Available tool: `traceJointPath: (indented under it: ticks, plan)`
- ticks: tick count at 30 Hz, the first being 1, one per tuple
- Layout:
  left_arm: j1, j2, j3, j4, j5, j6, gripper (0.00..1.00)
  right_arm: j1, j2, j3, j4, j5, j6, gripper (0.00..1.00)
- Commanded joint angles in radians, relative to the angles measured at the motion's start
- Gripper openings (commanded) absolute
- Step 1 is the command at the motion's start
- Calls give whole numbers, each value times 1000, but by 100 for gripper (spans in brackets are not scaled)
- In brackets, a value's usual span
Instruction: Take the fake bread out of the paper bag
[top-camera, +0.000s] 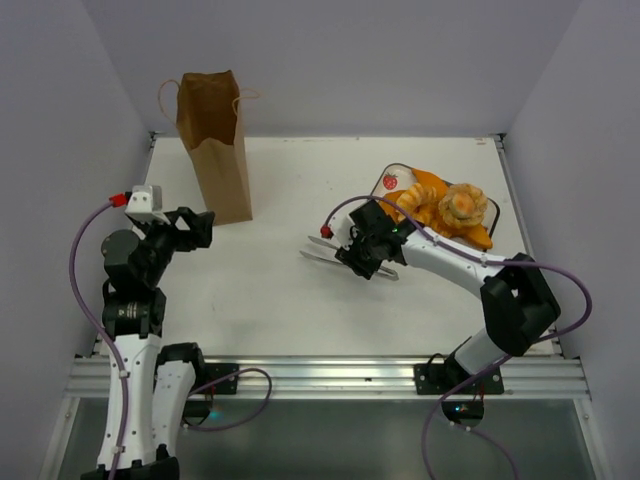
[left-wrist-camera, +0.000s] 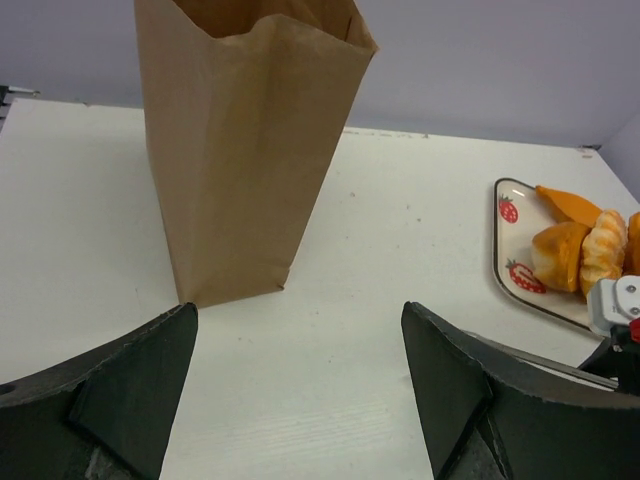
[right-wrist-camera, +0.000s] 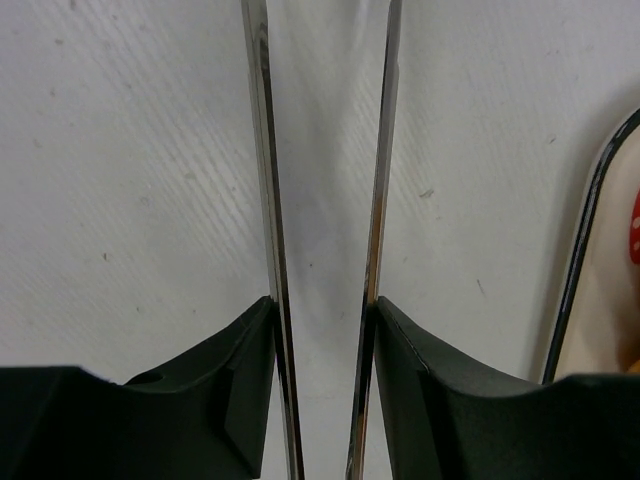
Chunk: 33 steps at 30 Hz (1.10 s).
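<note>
Now, nearest, the left pincer (left-wrist-camera: 298, 330) hangs released at 9 o'clock; the right pincer (right-wrist-camera: 320, 305) grasps tongs (right-wrist-camera: 383, 150) over the counter (top-camera: 270, 300). The bread (top-camera: 460, 205) lies on the plate (top-camera: 392, 180) at 2 o'clock. Farthest, the bag (top-camera: 215, 150) stands upright at 11; to reach inside, I'd steady its base and lower the tongs straight in.

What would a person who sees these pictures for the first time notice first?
The tall brown paper bag stands upright at the far left of the table, just ahead of the open left gripper. On the right, orange fake bread lies piled on a strawberry-patterned plate, and the right gripper beside it holds metal tongs.
</note>
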<state>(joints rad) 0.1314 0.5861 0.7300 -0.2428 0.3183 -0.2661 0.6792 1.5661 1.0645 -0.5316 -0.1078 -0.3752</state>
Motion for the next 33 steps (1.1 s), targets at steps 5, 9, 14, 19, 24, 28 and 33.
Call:
traceJointPath:
  ticks: [5, 9, 14, 19, 24, 28, 33]
  plan:
    - [-59, -51, -21, 31, -34, 82, 89, -18, 8, -133, -1, 43, -79, 48]
    - [-75, -60, -47, 39, -54, 88, 92, -41, -21, -156, -10, 13, -82, 52]
    - [-78, -68, -66, 45, -42, 87, 92, -107, -11, -115, -85, -38, -97, 69]
    - [-85, -91, -83, 39, -38, 87, 92, -135, -64, -38, -195, -79, -136, 99]
    - [-93, -103, -93, 45, 2, 84, 92, -142, -196, 90, -286, -112, -87, 99]
    - [-96, -114, -115, 57, 37, 79, 93, -142, -293, 184, -318, -55, 11, 99]
    - [-99, -137, -176, 76, 71, 67, 93, -170, -414, 175, -314, 54, 117, 99]
